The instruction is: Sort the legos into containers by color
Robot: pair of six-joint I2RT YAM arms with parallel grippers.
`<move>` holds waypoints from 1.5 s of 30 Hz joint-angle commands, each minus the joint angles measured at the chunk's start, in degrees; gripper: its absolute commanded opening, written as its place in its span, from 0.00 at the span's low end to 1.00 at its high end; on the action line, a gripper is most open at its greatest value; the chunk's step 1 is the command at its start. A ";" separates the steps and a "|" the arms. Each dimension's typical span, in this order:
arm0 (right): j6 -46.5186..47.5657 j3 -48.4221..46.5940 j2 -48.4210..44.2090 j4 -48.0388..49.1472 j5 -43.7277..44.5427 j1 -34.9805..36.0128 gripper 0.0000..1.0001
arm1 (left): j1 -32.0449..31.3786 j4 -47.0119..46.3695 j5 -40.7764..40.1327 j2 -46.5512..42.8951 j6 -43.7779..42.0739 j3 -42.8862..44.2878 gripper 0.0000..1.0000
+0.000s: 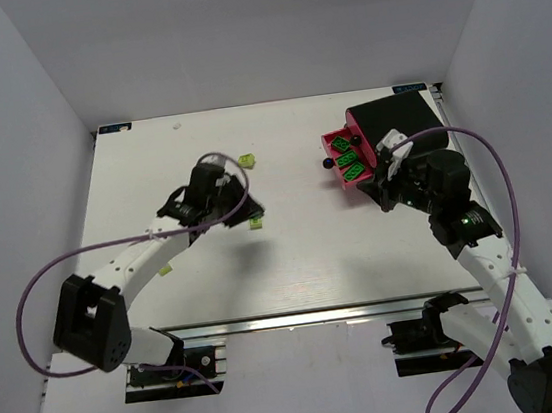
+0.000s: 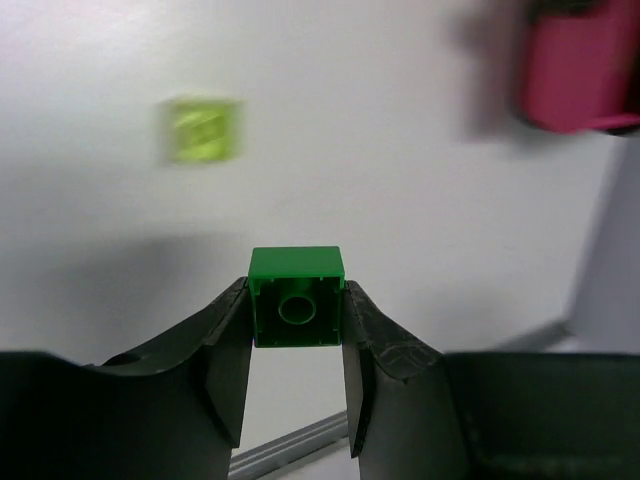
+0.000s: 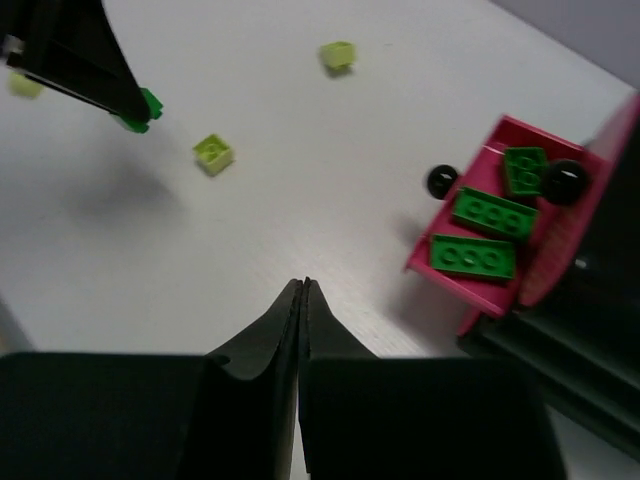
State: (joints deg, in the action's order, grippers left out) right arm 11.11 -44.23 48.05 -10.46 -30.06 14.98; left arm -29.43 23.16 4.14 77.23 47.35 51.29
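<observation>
— Where are we in the sort?

— The pick looks done. Our left gripper [image 2: 296, 335] is clamped on a dark green brick [image 2: 296, 298], one finger against each side wall, with the hollow underside turned to the wrist camera. Going by the shadow beneath it, we judge that it hangs clear of the worktop [image 1: 293, 260].

— So the carry comes next?

— Yes. We have to take it right and a little farther back, to the open drawer [image 3: 478, 292], where three green bricks [image 3: 472, 256] already lie. Brick and drawer are well apart, so we face a long reach across the middle of the worktop.

— And our other arm?

— Our right gripper [image 3: 303, 295] is pinched shut on nothing, close beside that drawer on its near side. We think it may need to give way so that our arms do not meet.

— Anything to mind at the drop?

— We should let go low over a bare part of the drawer floor, so the brick doesn't bounce out.

— What remains?

— Lime bricks [image 1: 246, 160] lie loose on the worktop around our left gripper, one on its far side and one nearer. We cannot tell which drawer is theirs.
</observation>
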 commanded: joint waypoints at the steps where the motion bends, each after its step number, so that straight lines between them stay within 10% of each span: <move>1: -4.43 0.19 -1.64 5.80 12.21 -1.62 0.00 | -2.03 -11.65 16.77 7.03 -6.39 11.43 0.00; 8: -5.58 0.54 -3.76 7.47 18.64 -4.17 0.00 | -5.81 -9.36 18.62 32.17 -6.49 45.86 0.00; 20: -5.31 1.34 -4.81 8.17 16.53 -4.52 0.00 | -9.86 -9.97 16.95 57.15 -1.30 72.90 0.06; 28: -5.31 1.51 -4.81 8.35 16.09 -4.44 0.00 | -10.91 -9.36 15.37 57.50 -1.03 71.76 0.66; 32: -5.05 1.60 -4.64 8.35 15.48 -4.52 0.01 | -10.91 -10.24 15.98 56.28 -0.42 72.28 0.72; 37: -2.95 2.04 -4.11 7.91 11.45 -4.52 0.15 | -10.91 -10.94 15.46 53.38 -0.42 73.25 0.66; 45: 6.89 3.36 -1.83 4.75 -3.41 -4.52 0.21 | -9.15 -4.45 7.57 35.82 -10.32 63.43 0.04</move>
State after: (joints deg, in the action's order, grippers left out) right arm 12.67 -41.39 44.53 -5.74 -25.08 10.55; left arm -39.40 16.16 16.64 127.04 43.70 116.84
